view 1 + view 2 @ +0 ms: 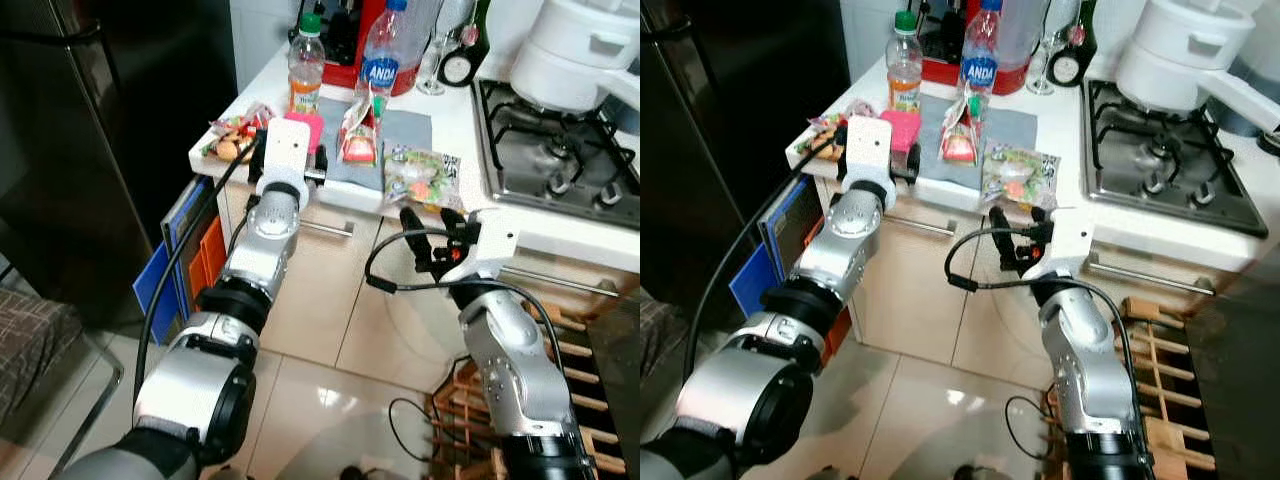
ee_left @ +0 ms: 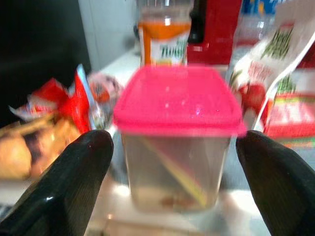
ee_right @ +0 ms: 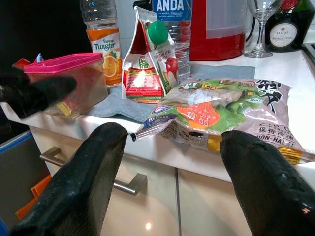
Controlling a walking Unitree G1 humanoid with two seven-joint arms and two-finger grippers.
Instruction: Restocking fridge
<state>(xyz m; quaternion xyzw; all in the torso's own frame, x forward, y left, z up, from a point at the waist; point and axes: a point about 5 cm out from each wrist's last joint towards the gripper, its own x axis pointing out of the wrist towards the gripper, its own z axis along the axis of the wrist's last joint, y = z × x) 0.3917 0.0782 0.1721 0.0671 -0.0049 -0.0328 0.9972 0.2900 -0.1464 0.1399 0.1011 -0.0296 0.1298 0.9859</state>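
Jaws on both arms stand spread and hold nothing.

Head views: I have the left gripper (image 1: 287, 160) at the worktop (image 1: 455, 130) edge, aimed at the tub (image 1: 310, 130) so a straight advance brings it between the jaws. The right gripper (image 1: 432, 232) sits about as high, just in front of the edge and near the vegetable bag (image 1: 422, 178), which overhangs slightly toward it. An orange juice bottle (image 1: 306, 62) and a water bottle (image 1: 381, 52) stand upright behind, with a carton (image 1: 358, 132) leaning between. The dark fridge (image 1: 90, 130) stands to the left with its door shut.

Left wrist view: the tub (image 2: 178, 135) is centred between the fingers (image 2: 74, 182) but not touched. It is a squarish clear-plastic box with a rigid pink lid; smooth walls, so I judge a firm pinch is needed.

Right wrist view: the bag (image 3: 226, 113) lies flat, crinkled glossy film, soft and lumpy. I judge it will sag when lifted.
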